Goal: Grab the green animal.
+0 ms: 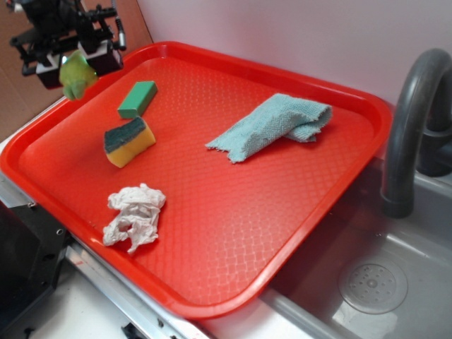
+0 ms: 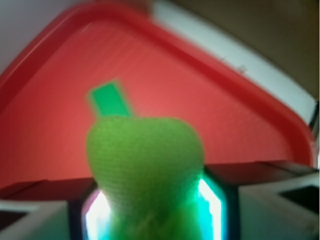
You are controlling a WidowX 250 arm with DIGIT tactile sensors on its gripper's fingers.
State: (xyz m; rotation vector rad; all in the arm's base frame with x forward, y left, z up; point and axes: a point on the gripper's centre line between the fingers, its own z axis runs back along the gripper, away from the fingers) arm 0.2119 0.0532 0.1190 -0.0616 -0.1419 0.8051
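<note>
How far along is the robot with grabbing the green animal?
The grab looks done: the pincer is shut on the green animal, held off the red tray above its far left corner. In the wrist view the toy fills the gap between the fingers. The green block, sponge and cloths lie on the tray. Nothing visible remains but keeping hold.

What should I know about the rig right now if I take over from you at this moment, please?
Gripper: shut on the green animal, held in the air over the tray's far left corner.
On the tray: green block, sponge, crumpled white paper, blue cloth; none touched.
Done: the grab, with the toy pinched between the fingers.
Left: nothing but keeping hold.
</note>
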